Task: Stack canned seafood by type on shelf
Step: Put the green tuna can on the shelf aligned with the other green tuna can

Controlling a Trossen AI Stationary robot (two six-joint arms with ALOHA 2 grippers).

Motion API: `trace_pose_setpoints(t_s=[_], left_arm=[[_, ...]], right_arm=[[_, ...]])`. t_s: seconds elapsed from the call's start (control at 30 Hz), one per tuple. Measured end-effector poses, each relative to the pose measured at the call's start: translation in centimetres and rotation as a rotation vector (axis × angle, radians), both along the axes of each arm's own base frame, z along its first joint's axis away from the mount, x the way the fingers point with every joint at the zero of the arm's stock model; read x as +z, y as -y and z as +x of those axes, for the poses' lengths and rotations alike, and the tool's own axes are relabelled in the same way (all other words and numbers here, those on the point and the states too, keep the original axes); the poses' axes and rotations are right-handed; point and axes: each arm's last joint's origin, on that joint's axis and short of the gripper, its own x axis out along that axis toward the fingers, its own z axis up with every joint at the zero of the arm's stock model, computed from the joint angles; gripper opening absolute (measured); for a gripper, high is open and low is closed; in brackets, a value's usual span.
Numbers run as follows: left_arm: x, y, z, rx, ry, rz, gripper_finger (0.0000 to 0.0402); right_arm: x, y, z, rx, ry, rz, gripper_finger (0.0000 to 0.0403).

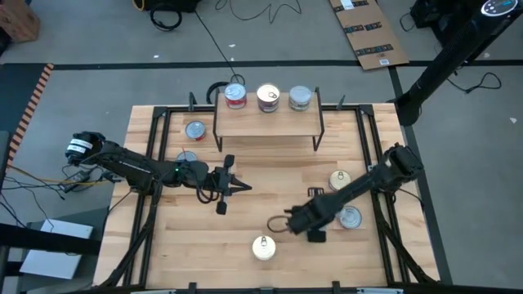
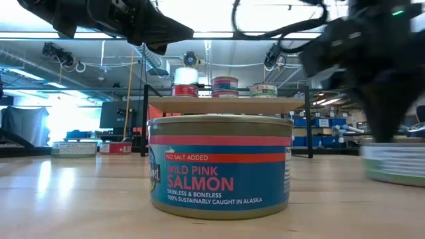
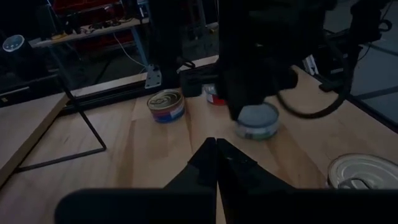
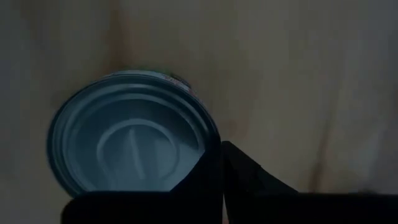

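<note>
The table [image 1: 270, 175] is a light slatted wood top in a black metal frame, standing on a grey floor with cables and a flat piece of cardboard [image 1: 369, 31]. Behind it the low view shows a workshop with ceiling lamps.

The shelf [image 1: 267, 120], a pale board on thin black legs, carries three stacks of cans: a red-sided one [image 1: 235, 95], a gold-topped one [image 1: 268, 98] and a silver one [image 1: 300, 98]. Other round tins lie on the table; nearest the low camera stands a blue wild pink salmon can [image 2: 220, 166] with a gold top.

The right gripper [image 1: 288, 224] is clenched on nothing, its fingers pressed together just beside a silver-topped can [image 4: 132, 138]. The left gripper [image 1: 239, 186] hovers mid-table, also closed and empty.

In the low view the right arm is a dark blur, and the can at the right edge [image 2: 395, 163] is cut off.
</note>
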Motion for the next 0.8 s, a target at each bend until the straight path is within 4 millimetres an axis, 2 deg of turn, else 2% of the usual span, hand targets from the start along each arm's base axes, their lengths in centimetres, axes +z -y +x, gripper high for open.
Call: trace_pose_setpoints(t_s=[0.27,0.43,0.63,0.8], left_arm=[[-0.1,0.0,0.0,0.005,-0.016,-0.022,0.0007],[-0.2,0.0,-0.1,0.006,-0.027,-0.024,0.0007],[-0.4,0.0,-0.1,0.007,-0.046,-0.037,0.0007],[-0.4,0.0,-0.1,0.01,-0.046,-0.039,0.0007]], right_arm=[[0.0,4.3,3.2,-0.148,0.191,-0.04,0.0006],[0.0,7.8,4.8,-0.251,0.288,-0.087,0.0006],[0.2,11.1,6.3,-0.198,0.377,-0.112,0.0009],[1.4,12.0,7.1,-0.119,0.396,-0.126,0.0032]])
